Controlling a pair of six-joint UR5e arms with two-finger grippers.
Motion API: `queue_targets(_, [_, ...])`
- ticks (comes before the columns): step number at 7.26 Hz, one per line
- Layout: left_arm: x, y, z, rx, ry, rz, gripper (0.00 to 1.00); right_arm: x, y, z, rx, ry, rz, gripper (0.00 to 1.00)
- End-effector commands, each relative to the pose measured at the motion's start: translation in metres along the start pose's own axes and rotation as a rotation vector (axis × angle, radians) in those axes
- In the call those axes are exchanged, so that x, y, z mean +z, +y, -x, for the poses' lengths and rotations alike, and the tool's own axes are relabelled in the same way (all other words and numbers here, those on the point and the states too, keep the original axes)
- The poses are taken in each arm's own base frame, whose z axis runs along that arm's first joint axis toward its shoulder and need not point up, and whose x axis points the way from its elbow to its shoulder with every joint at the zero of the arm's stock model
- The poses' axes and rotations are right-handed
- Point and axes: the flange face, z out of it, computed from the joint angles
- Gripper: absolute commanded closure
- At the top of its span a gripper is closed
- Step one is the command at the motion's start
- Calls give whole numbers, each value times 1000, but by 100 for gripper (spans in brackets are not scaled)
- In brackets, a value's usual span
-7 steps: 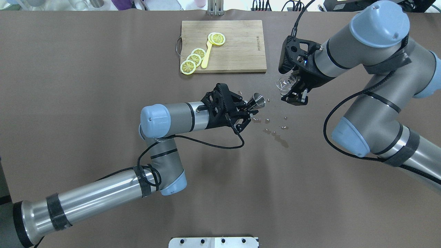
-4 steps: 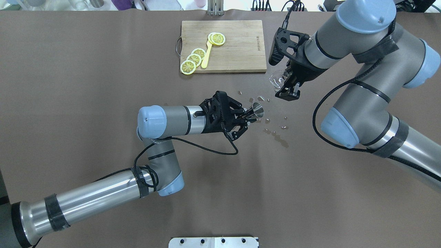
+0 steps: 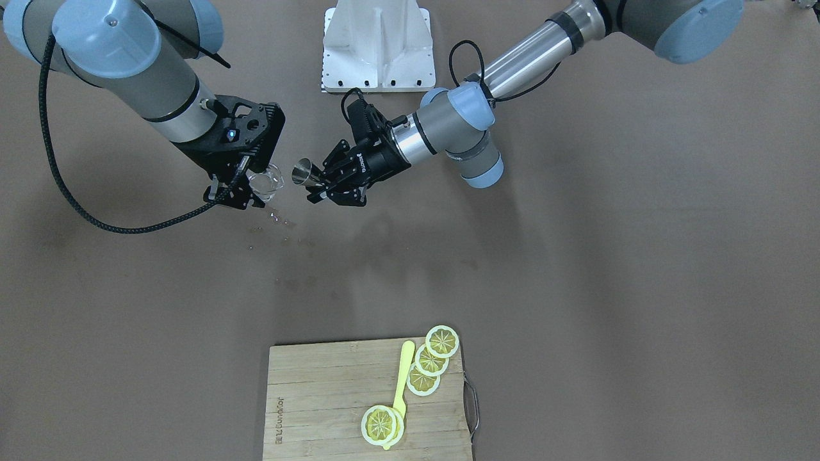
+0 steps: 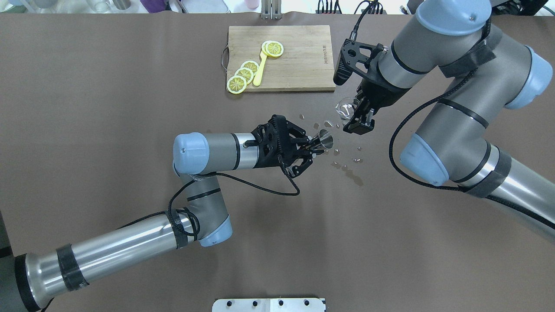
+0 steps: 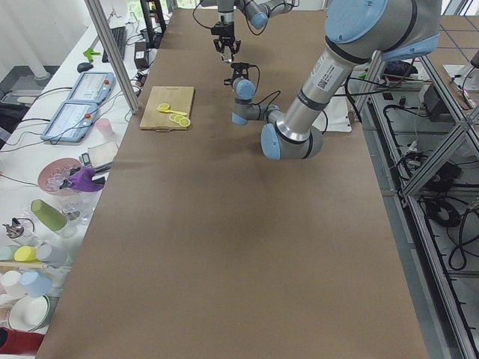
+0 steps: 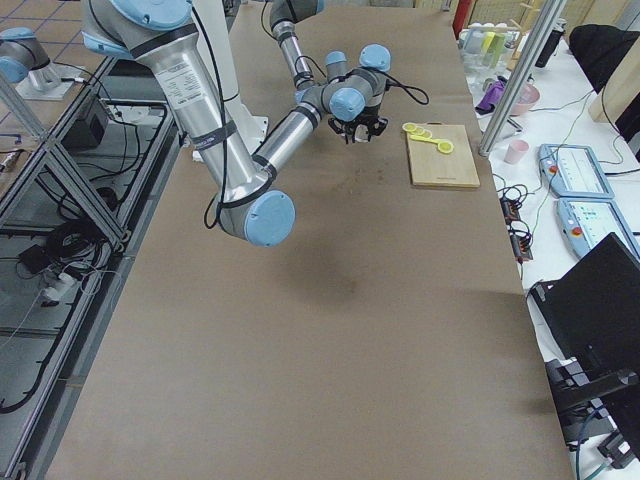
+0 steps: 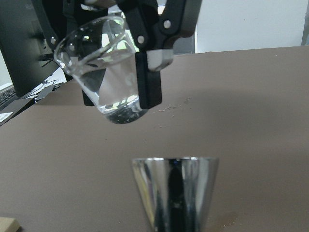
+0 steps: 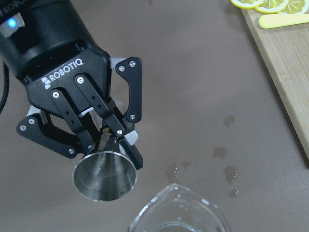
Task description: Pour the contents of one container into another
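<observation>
Jigger (image 8: 104,174) gripped by left fingers (image 8: 129,150), right fingers (image 7: 148,79) clamping glass (image 7: 104,72), tilted in wrist view.

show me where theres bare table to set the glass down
Bare table lies left of the cutting board and just ahead of the white base plate. Crowded: beside the board, where left gripper with jigger meets right gripper with glass cup over wet spots.

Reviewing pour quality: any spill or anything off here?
Yes: droplets and a darker wet patch lie scattered on the brown table cover, below and around the jigger and glass cup.
</observation>
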Motion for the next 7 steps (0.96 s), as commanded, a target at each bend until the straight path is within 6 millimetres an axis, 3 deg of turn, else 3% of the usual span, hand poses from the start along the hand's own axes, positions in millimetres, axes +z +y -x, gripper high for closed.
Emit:
queue_targets(1, [0,1,0,0,-2,2,100,4,-1,5,-14,-6,4,100])
queue_targets(3, [0,-1,0,0,-3,-1,100,5,15,23,-27,-26,5,100])
queue_targets(4, [0,0,0,0,-3,0,100,6,20,21,-17,-29,14,100])
queue_targets(7, [0,-2,0,1,-6,-4,100,10,24,38,-41,-33,15,100])
